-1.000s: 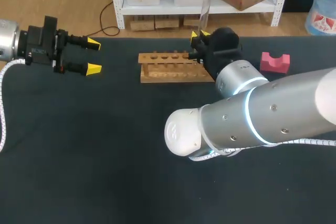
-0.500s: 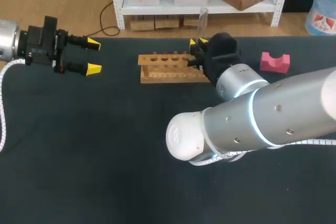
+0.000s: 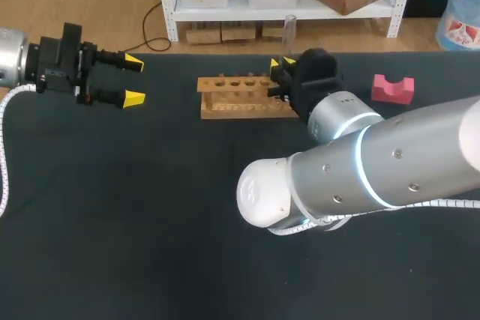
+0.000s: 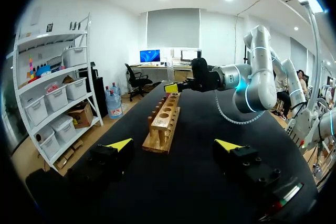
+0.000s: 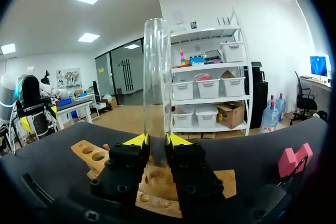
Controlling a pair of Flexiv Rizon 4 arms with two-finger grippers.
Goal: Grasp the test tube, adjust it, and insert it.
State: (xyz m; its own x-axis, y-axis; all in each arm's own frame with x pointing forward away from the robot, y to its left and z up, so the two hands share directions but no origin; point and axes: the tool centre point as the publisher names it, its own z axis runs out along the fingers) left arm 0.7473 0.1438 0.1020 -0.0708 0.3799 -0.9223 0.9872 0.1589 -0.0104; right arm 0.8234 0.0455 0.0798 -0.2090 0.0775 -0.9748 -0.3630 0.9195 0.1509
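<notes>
The clear glass test tube (image 5: 157,87) stands upright in the right gripper (image 5: 156,140), clamped between its two yellow-tipped fingers, which press it from both sides near its lower part. Most of its length rises above the fingers, open mouth uppermost. In the head view the tube (image 3: 289,35) shows as a thin pale column above the right gripper (image 3: 282,61).

Directly beneath this gripper lies the light wooden rack (image 5: 226,179), a long block with a row of round holes along its top. The tube's lower end points down at the end of the rack nearest the gripper; whether it has entered a hole cannot be told, since the fingers hide it. From above, the rack (image 3: 244,97) stretches away from the gripper toward the other arm.

Beside the right gripper, on the side away from the rack, sits a pink foam block (image 3: 393,88) with a notch in its top, well apart from the fingers.

The left gripper (image 3: 133,80) hangs over the black table (image 3: 150,207), fingers spread wide with nothing between them. Ahead of it the rack (image 4: 164,124) lies lengthwise.
</notes>
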